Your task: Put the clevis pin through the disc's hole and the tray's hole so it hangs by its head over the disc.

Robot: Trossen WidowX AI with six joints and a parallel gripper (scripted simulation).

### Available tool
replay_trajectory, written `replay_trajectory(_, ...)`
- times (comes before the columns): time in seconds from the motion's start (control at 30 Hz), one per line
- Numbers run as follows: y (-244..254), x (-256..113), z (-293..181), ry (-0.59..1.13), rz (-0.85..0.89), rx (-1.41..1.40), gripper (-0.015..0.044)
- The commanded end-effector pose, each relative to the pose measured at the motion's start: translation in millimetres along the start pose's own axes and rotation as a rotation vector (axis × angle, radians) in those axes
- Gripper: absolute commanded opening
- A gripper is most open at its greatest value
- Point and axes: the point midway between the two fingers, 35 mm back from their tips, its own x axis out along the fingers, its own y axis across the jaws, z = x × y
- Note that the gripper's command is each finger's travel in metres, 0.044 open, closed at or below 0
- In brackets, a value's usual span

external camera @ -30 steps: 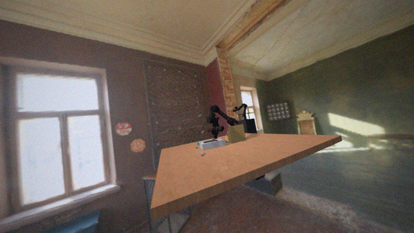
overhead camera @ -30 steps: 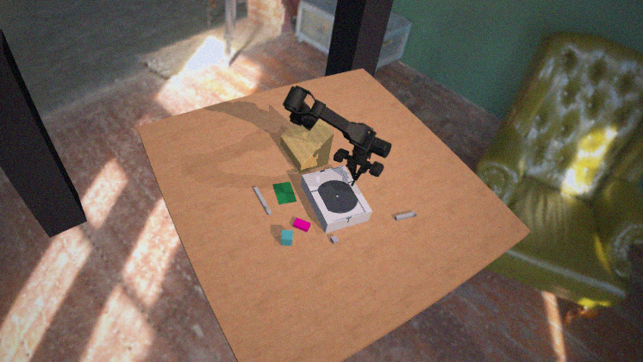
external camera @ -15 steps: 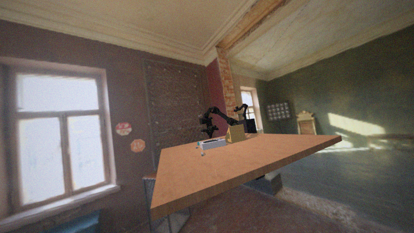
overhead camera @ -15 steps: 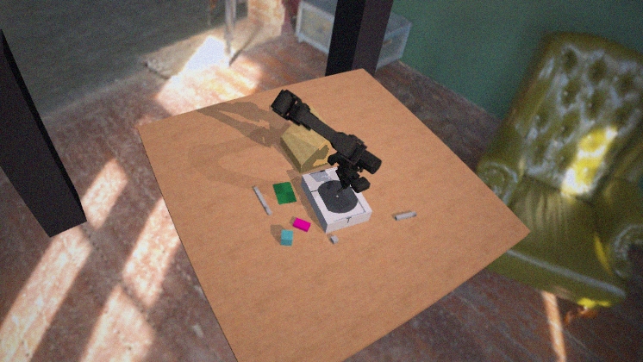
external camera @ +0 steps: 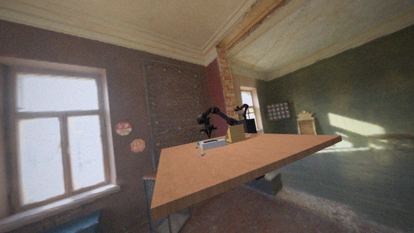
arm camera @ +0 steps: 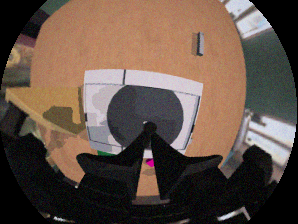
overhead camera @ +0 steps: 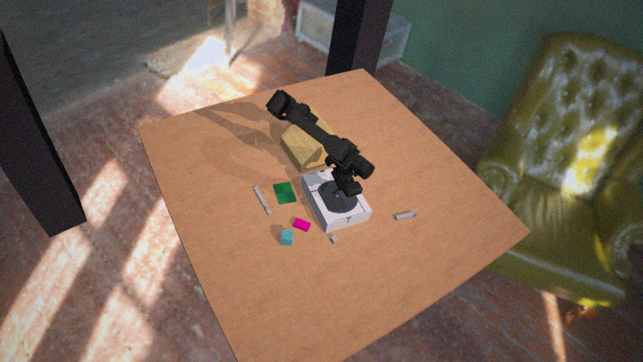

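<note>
Slim grey bar [overhead camera: 262, 200]: far left on the wooden counter [overhead camera: 278, 287] [external camera: 231, 167] [arm camera: 120, 35]
Rimmed white-grey steel tray [overhead camera: 347, 222] [external camera: 217, 143] [arm camera: 160, 79]: wide dark aluminium disc [overhead camera: 328, 202] [external camera: 210, 141] [arm camera: 125, 112] flat inside
Black end effector [overhead camera: 339, 192] [external camera: 208, 136] [arm camera: 148, 133]: above the disc, pinching the steel clevis pin [arm camera: 146, 122] (mostly hidden, tbh)
Short grey piece [overhead camera: 405, 215] [arm camera: 200, 44]: right of tray

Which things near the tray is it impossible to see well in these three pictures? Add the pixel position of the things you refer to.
- Clevis pin: between the pincer's [arm camera: 149, 131] fingertips, mostly covered by them in the wrist view.
- Tray's [overhead camera: 346, 221] [external camera: 215, 144] [arm camera: 102, 77] pin hole: under the disc [overhead camera: 333, 202] [arm camera: 145, 102], top view.
- Disc's hole: too small, exterior view.
</note>
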Motion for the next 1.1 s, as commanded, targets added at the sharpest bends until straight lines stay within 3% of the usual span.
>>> replay_trajectory(0.0,0.5,-0.9,-3.0,-0.077,0.001,-0.001,0.0)
replay_trajectory(1.07,0.8,11.9,-28.0,-0.936,-0.006,0.007,0.0)
